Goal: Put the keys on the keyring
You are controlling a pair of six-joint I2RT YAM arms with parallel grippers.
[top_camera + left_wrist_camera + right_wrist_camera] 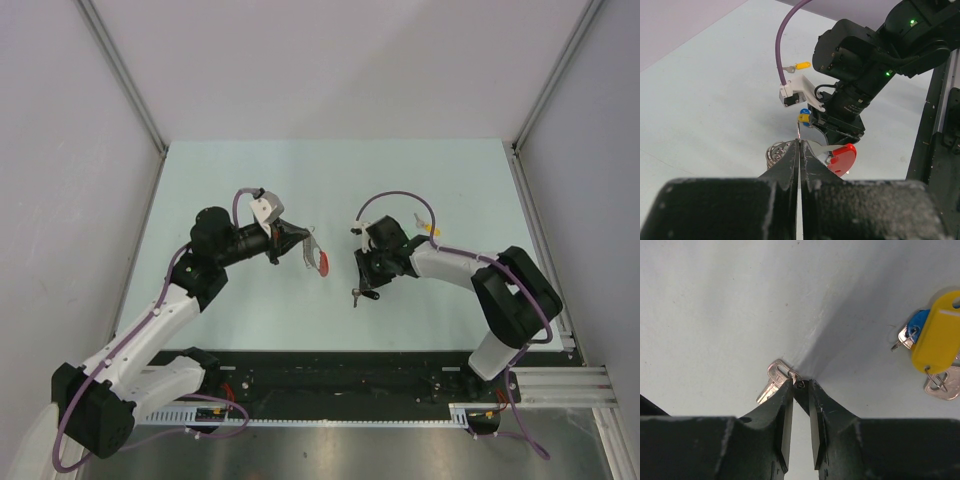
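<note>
My left fingers (787,165) are clamped shut on the keyring (844,156), held above mid-table. My right fingers (782,405), almost together, sit at the small loop of a key (771,381) lying flat on the table (715,300). The key's length slants off beside the tips. I cannot tell whether they pinch it.

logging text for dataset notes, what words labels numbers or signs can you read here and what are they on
No text here can be read.
White print on the right arm's black wrist housing: too small and blurred to read.
Red tag: no text visible.
Yellow key tag: the face shown is blank.
</note>
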